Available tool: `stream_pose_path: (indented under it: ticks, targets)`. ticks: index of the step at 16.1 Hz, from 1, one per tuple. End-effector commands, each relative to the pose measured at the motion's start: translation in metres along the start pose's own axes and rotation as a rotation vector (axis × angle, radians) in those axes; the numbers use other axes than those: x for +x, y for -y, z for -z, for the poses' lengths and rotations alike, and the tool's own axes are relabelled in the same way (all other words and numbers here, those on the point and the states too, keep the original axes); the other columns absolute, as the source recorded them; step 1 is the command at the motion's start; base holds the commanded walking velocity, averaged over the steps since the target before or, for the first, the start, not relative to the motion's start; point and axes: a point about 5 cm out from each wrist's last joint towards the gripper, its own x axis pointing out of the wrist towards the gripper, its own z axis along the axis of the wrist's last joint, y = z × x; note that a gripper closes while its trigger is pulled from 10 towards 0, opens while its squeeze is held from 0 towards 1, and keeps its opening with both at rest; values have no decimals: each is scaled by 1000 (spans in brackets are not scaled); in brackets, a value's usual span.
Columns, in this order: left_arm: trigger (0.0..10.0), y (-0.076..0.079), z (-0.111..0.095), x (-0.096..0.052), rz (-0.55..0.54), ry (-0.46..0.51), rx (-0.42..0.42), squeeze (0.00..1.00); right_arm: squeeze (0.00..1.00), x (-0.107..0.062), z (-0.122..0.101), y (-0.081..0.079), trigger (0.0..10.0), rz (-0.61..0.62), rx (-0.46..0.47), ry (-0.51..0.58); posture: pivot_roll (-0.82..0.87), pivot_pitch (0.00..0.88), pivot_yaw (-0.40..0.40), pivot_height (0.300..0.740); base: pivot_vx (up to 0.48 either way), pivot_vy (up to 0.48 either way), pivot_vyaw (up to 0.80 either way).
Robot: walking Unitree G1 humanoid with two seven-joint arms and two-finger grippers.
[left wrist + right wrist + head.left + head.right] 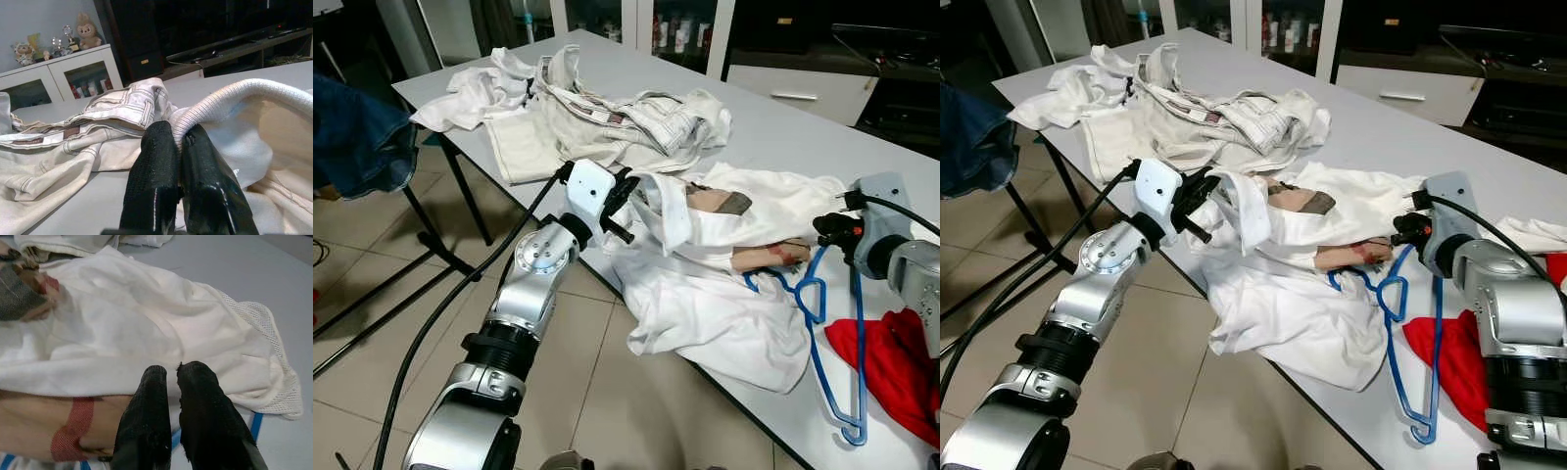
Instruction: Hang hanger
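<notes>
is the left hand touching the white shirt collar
Touching. In the left wrist view the left hand has its two fingers closed together on the ribbed collar of the white shirt, pinching the fabric between them.

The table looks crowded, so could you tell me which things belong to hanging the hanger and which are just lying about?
For the job:
- blue hanger, at the right gripper
- white shirt, its ribbed collar pinched by the left gripper

Lying about:
- cream trousers
- red cloth
- blue jeans
</notes>
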Motion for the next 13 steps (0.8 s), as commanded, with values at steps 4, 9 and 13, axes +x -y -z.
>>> stream_pose_path:
  ticks: [4, 9, 13]
  targets:
    - [10000, -4, -5, 3, -5, 14, 23, 0, 0, -2, -23, -20, 10000, -6, -164, 204, -19, 0, 44, 723, 0, 0, 0]
    - [10000, -14, -16, 9, -23, 41, 47, 0, 0, -12, -32, -53, 10000, -118, -119, 318, -23, 2, 48, 723, 0, 0, 0]
    - [10000, -22, -27, 17, -14, 65, 63, 0, 0, -21, -18, -103, 10000, -334, -89, 263, -35, 3, 58, 723, 0, 0, 0]
